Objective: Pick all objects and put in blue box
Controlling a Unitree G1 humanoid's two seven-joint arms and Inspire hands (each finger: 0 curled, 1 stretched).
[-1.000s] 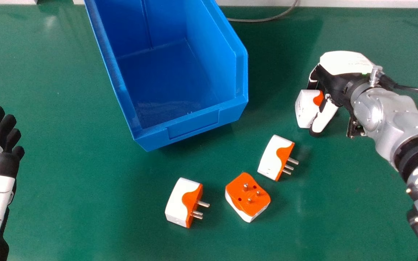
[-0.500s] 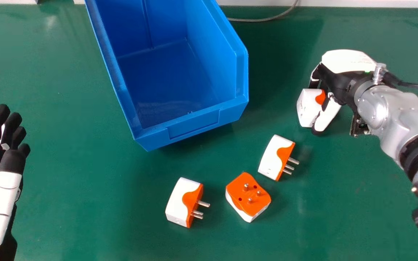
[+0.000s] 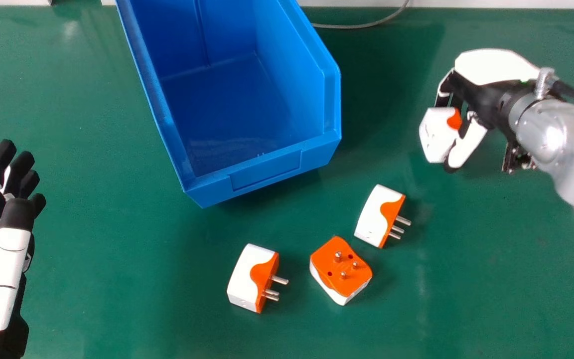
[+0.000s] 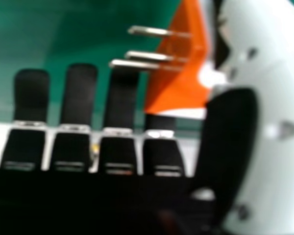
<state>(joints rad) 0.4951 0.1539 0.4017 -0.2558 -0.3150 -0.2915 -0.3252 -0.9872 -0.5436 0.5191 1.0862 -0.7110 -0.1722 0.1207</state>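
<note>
At the right of the head view, my right hand (image 3: 471, 97) holds a white and orange plug adapter (image 3: 436, 134) between fingers and thumb, right of the blue box (image 3: 267, 172). In the right hand view, the adapter's orange face (image 4: 179, 68) with metal pins is beside the thumb of my right hand (image 4: 225, 142). Three more adapters lie on the green table: one (image 3: 376, 214) below the held one, one pins up (image 3: 342, 269), one (image 3: 251, 276) further left. At the left edge, my left hand (image 3: 5, 219) is open and holds nothing.
The green table (image 3: 117, 259) carries everything. The blue box's near rim and side walls stand up from it, with its interior bare. A grey cable (image 3: 366, 25) runs along the far edge behind the box.
My right hand has risen a little with the adapter in it. My left hand has shifted slightly right and up in the view. The three other adapters stay put.
</note>
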